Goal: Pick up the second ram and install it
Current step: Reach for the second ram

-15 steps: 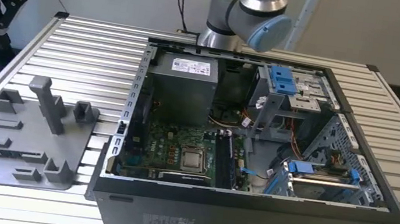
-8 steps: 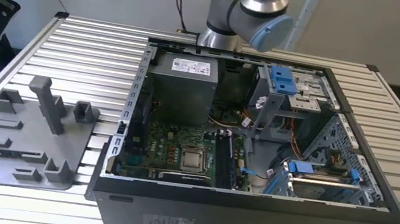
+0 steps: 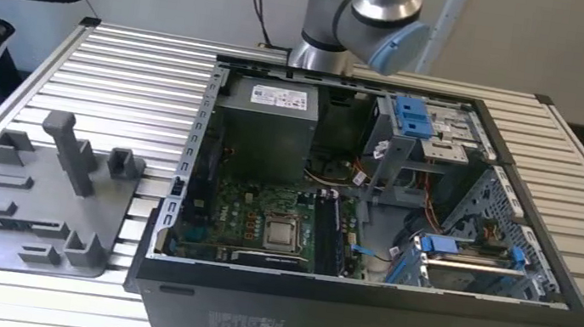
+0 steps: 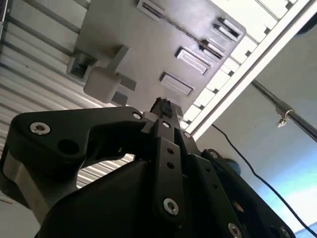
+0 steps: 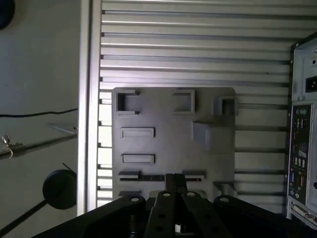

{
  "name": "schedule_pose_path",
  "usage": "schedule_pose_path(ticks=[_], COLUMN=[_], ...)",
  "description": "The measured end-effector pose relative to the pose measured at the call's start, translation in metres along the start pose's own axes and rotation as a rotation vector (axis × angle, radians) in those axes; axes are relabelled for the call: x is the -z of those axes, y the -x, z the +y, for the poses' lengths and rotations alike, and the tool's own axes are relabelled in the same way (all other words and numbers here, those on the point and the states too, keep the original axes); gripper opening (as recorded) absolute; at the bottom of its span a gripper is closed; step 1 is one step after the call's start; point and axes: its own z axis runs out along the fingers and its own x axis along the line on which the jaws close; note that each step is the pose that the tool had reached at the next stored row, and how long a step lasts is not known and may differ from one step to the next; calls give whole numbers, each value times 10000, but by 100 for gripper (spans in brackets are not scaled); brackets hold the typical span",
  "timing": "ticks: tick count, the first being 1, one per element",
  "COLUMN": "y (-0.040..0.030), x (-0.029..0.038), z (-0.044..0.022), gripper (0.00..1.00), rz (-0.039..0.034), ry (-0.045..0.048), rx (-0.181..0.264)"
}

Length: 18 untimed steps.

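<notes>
In both wrist views my gripper (image 5: 174, 179) (image 4: 162, 106) hangs well above the grey plastic tray (image 5: 218, 168), its two slim fingers pressed together and nothing visible between them. Just past the fingertips a thin dark strip (image 5: 152, 177) runs along the tray's long slot between two end holders. It may be the second ram standing on edge, but I cannot tell for sure. In the exterior view the tray (image 3: 29, 204) lies at that view's left, beside the open computer case (image 3: 363, 311). Dark sticks (image 3: 323, 232) stand in the motherboard's memory slots.
The case's rear panel (image 5: 302, 148) borders the tray. One tall upright post rises from the tray. The slatted aluminium table (image 3: 132, 81) ends just beyond the tray, with a cable and a round black foot (image 5: 59, 188) on the floor past its edge. The arm's base and shoulder stand behind the case.
</notes>
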Motion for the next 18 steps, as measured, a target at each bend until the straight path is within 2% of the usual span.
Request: schedule_pose_path(ticks=[8,12,14,18], y=[-4,-6,-6,-6], x=[-34,-46,-46,-46], z=[-269,-377,-408,-408], gripper=[11,11,11,11], rz=[1,0,1,1], ry=[-1,0,-1,-1], rx=[0,0,-1,-1])
